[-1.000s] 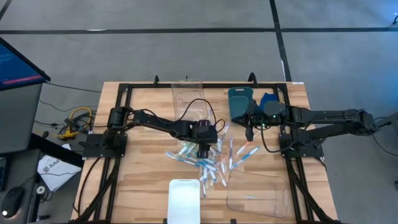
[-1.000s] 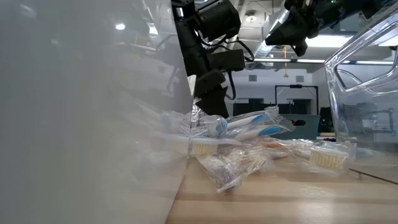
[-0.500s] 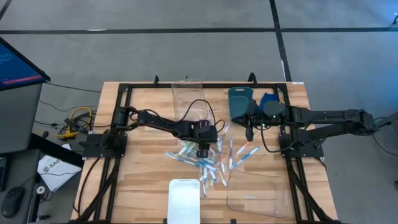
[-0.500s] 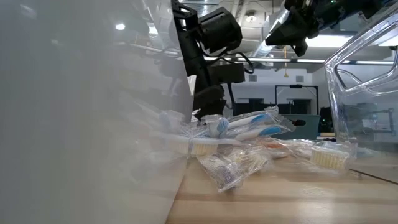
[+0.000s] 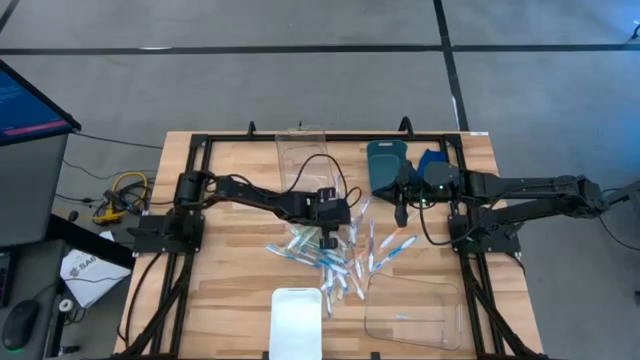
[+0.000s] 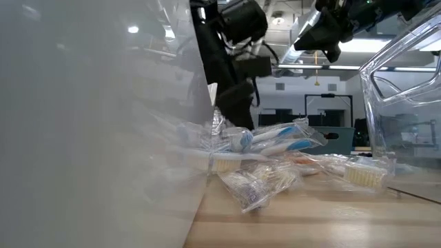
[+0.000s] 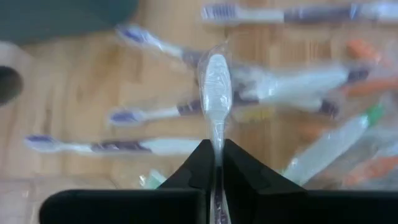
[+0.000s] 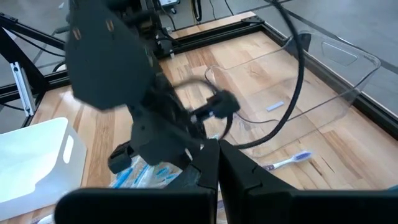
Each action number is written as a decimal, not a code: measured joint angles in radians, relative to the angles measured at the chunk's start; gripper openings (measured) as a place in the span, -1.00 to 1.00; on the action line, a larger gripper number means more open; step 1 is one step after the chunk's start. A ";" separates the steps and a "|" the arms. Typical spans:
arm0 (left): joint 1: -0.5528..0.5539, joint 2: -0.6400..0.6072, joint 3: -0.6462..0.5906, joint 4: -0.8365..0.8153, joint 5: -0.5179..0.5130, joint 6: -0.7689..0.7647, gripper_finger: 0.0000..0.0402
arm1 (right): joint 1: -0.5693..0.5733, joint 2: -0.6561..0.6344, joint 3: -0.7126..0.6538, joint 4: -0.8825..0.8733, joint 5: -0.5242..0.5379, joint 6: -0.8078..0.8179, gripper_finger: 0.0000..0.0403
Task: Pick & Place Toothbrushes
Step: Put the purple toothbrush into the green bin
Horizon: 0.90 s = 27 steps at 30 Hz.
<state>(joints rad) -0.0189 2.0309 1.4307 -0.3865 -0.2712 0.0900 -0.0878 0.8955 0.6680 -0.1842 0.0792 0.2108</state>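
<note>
A wrapped white toothbrush in clear crinkled film (image 7: pixel 214 81) is pinched at its lower end between the two dark fingers (image 7: pixel 233 168) of the left gripper (image 7: pixel 215 163), its pale head sticking out forward past the fingertips. Beneath it, on the light wooden desk (image 5: pixel 230 250), lies the loose scatter of thin plastic toothbrushes with translucent whitish handles and blue, orange and green parts (image 5: pixel 345 258), some bare and some in clear wrappers; the pile sits at the desk's middle, between the two arms. In the low view the same heap (image 6: pixel 275 155) rests on the wood with the left gripper (image 6: pixel 234 103) just above its far side.

A clear plastic tray (image 5: pixel 415 312) stands at the near right of the pile with only a small pale strip inside, and a white plastic bin (image 5: pixel 296 322) stands at the near edge just left of it. Another clear tray (image 5: pixel 302 160) lies at the far edge, with a dark teal container (image 5: pixel 385 165) and a folded blue cloth (image 5: pixel 432 158) to its right.

The right gripper (image 5: pixel 401 212) hangs above the desk near the teal container, its fingers (image 8: pixel 239 174) pressed together on nothing.
</note>
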 joint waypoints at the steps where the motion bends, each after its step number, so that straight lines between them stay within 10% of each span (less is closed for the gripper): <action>1: -0.004 -0.014 0.000 -0.004 -0.004 -0.002 -0.91 | 0.000 0.000 0.000 0.000 0.000 0.000 -1.00; 13: -0.103 -0.285 -0.103 0.097 -0.016 -0.044 -0.95 | 0.021 0.000 0.000 0.010 0.000 -0.001 -1.00; 27: -0.096 -0.659 -0.637 1.034 0.154 -0.046 -0.95 | 0.151 0.056 -0.001 0.302 -0.001 -0.103 -1.00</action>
<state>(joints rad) -0.1146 1.3724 0.7938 0.6478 -0.1175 0.0436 0.0632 0.9517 0.6674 0.1182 0.0782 0.1075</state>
